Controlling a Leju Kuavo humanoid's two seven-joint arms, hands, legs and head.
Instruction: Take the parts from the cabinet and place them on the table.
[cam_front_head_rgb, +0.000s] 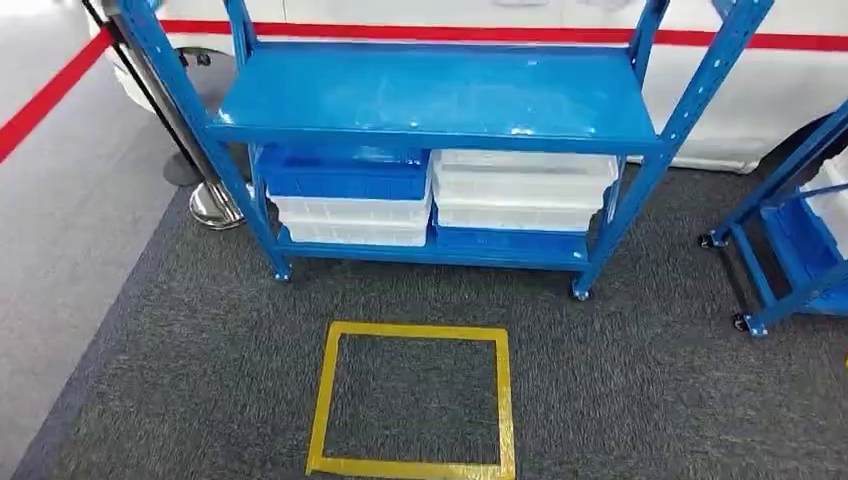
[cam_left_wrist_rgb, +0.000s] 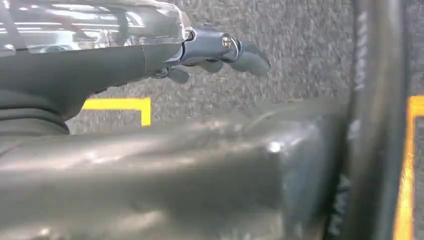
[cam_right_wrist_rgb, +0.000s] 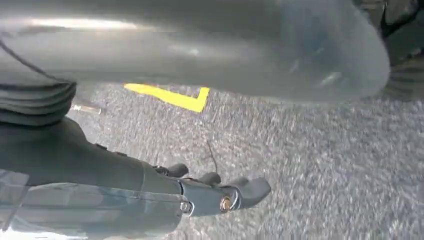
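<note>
Blue and white bins (cam_front_head_rgb: 430, 195) sit stacked on the blue cabinet's (cam_front_head_rgb: 440, 95) lower shelf. Left hand (cam_left_wrist_rgb: 215, 52) and right hand (cam_right_wrist_rgb: 215, 190) hang over grey carpet (cam_front_head_rgb: 600, 380), well apart from it, fingers loosely spread, holding nothing.

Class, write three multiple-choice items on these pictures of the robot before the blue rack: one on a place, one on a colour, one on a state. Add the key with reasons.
1. Where do the trays sit in the rack?
A. on the top shelf
B. on the lower shelf
C. on the carpet

2. What colour is the taped square on the carpet?
A. red
B. white
C. yellow

3. What does the left hand hold?
A. nothing
B. a tray
C. a pole

Key: B, since the stacked trays sit under the bare top shelf; C, since the tape outline is yellow; A, since the hand hangs over the carpet with nothing in its fingers.
</note>
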